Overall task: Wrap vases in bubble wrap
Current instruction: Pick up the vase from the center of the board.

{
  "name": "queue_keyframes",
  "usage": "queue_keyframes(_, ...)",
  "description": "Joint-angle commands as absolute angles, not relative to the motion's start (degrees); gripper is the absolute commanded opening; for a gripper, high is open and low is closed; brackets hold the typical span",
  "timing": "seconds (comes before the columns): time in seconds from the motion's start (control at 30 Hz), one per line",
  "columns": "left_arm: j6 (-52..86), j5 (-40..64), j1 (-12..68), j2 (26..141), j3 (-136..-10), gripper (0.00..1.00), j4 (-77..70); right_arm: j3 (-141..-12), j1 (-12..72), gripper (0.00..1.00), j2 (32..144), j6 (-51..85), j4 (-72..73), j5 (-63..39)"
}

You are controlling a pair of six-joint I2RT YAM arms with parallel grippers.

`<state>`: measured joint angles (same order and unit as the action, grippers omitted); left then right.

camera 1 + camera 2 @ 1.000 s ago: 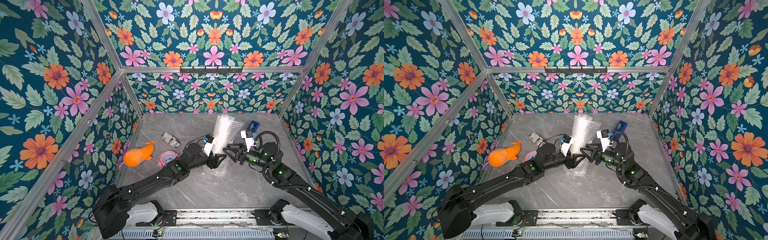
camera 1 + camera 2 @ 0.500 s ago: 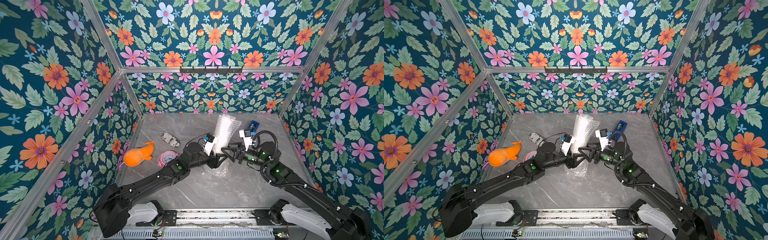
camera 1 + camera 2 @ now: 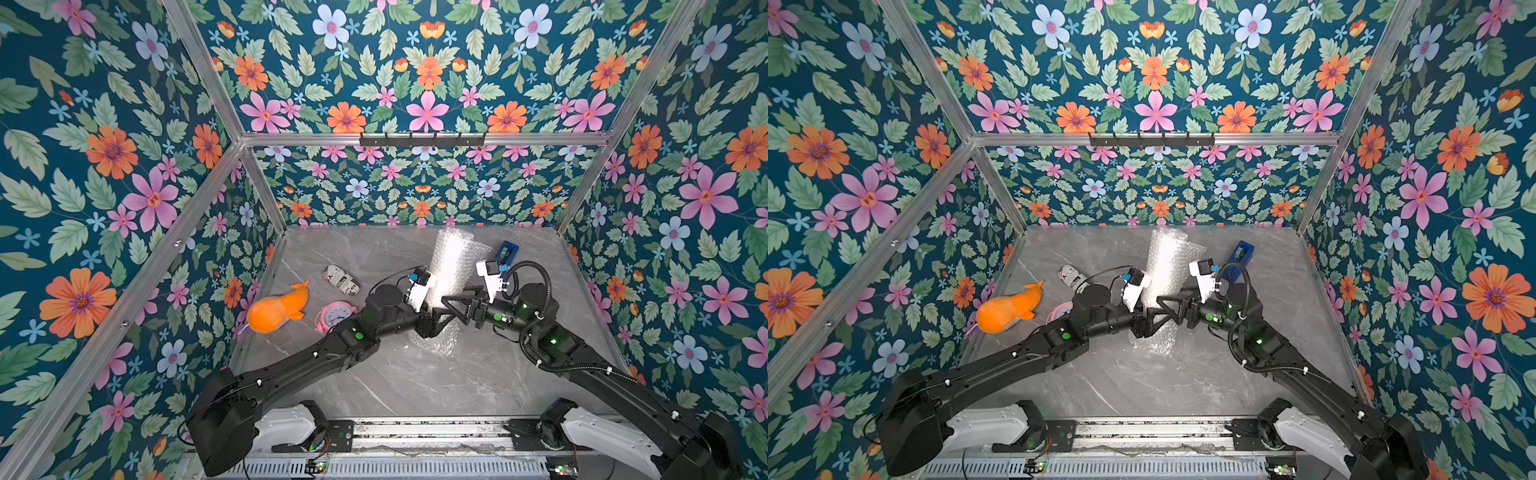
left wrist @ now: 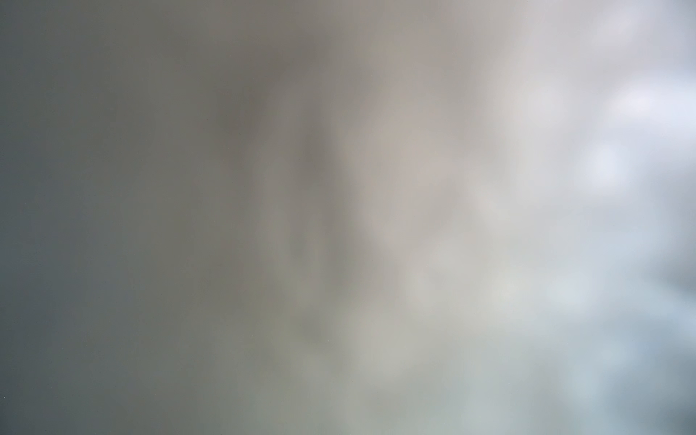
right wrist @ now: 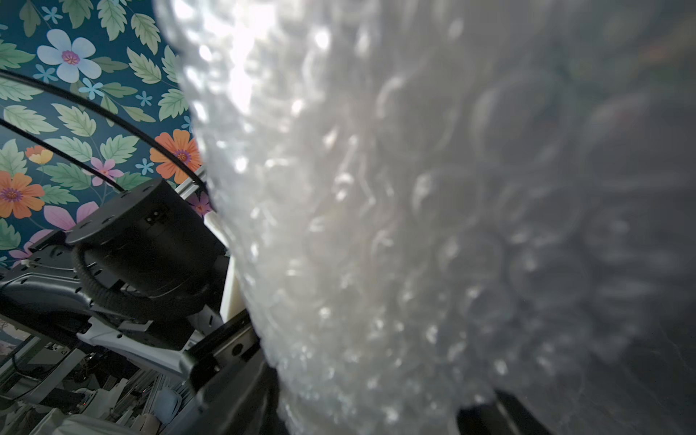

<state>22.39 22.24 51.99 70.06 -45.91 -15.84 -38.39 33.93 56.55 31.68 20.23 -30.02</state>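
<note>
Bubble wrap: one clear, shiny sheet at mid-table toward the back wall. Its lower end is crumpled on the grey marble tabletop, and its longer upper part is raised, leaning toward the back and catching a bright glare. It sits between the two grippers in both top views. Left gripper: reaches in from the left, jaws closed on the lower part of the sheet. Its wrist view gives only a grey blur with faint bubble shapes, the wrap lying close against the lens. Right gripper: reaches in from the right, just beside the left gripper. In the right wrist view its fingers stand apart, with the bubbled sheet bulging between them and filling most of the picture. Whether they press on it cannot be told. Vase: whether it lies inside the sheet cannot be told. Orange plush toy: on the tabletop near the left wall. Pink alarm clock: just beside the plush toy, partly under the left arm. Newspaper-print cylinder: lying on its side behind the clock. Blue tape dispenser: back right, near the sheet's upper edge, behind the right wrist. Enclosure: floral-papered walls on an aluminium frame.
</note>
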Motion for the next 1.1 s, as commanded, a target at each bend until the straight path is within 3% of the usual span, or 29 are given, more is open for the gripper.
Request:
queue_keyframes(0.0,22.40,28.14,52.36,69.61,-46.75,0.00,-23.23,-38.32,34.06,0.69,57.16,33.56,26.02,-32.60)
queue_keyframes(0.43,27.65,41.31,54.31,67.84,-47.36,0.00,-34.97,-37.32,33.47,0.73,60.98,39.07,44.84,-49.22)
queue_keyframes(0.8,33.33,47.68,55.89,68.73,-47.88,0.00,-44.26,-35.71,29.88,0.74,62.98,53.76,67.15,-60.76)
queue_keyframes(1.07,33.66,49.90,57.41,69.96,-49.30,0.00,-46.19,-37.61,29.88,0.59,67.97,63.76,81.56,-63.92)
